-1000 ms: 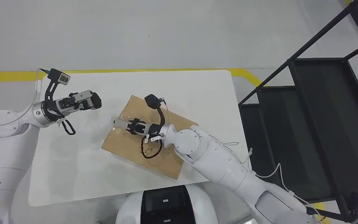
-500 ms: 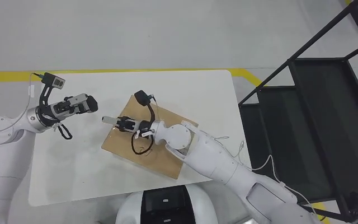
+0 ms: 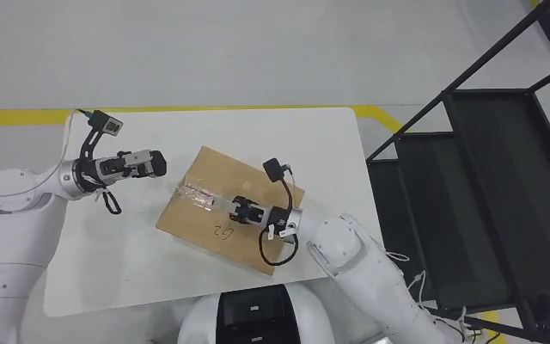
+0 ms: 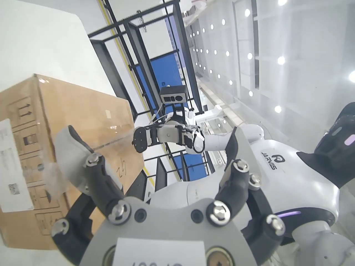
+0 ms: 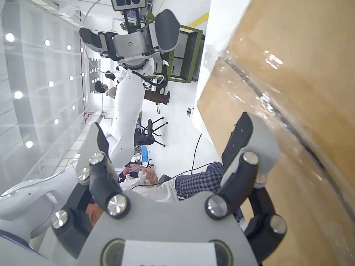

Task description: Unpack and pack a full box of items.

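Box [image 3: 215, 172] beneath spread right fingers [image 5: 249, 137]

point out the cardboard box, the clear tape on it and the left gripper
cardboard box [image 3: 236, 181], top view, bare top face
clear tape [image 3: 202, 196], top view, middle of the strip along the seam
left gripper [image 3: 157, 163], top view, between its fingertips

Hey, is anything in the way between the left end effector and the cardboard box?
Nothing visible is. The left end effector hangs open beside the cardboard box, with just the white table below the gap. The right end effector is above the box's taped top, not between them.
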### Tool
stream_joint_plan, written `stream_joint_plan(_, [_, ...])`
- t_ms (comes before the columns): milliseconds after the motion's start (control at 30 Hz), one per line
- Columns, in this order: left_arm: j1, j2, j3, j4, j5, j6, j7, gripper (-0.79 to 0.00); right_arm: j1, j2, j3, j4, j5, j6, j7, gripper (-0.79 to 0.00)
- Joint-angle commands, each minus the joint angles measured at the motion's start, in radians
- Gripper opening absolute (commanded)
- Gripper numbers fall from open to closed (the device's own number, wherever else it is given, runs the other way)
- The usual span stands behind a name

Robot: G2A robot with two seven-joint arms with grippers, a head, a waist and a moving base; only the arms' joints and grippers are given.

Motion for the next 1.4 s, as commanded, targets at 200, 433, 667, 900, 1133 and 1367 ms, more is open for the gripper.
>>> stream_joint_plan(200, [-0.079, -0.043, 0.171, -0.029, 0.057, 0.059, -0.065, 0.000, -0.177, 0.035, 0.152, -0.036, 0.060, -0.065, 0.053, 0.000])
stream_joint_plan(433, [-0.165, -0.103, 0.344, -0.026, 0.126, 0.063, -0.062, 0.000, -0.305, 0.059, 0.296, -0.068, 0.120, -0.155, 0.050, 0.000])
stream_joint_plan(667, [-0.230, -0.155, 0.465, -0.011, 0.160, 0.072, -0.087, 0.000, -0.414, 0.077, 0.428, -0.070, 0.199, -0.221, 0.064, 0.000])
stream_joint_plan(900, [-0.268, -0.206, 0.565, 0.040, 0.129, 0.089, -0.104, 0.000, -0.474, 0.088, 0.504, -0.061, 0.279, -0.267, 0.099, 0.000])
stream_joint_plan(1133, [-0.303, -0.244, 0.626, 0.133, 0.148, 0.089, -0.104, 0.000, -0.489, 0.094, 0.528, -0.044, 0.316, -0.286, 0.107, 0.000])
stream_joint_plan(1367, [-0.325, -0.230, 0.590, 0.214, 0.180, 0.077, -0.092, 0.000, -0.496, 0.099, 0.528, -0.060, 0.266, -0.276, 0.082, 0.000])
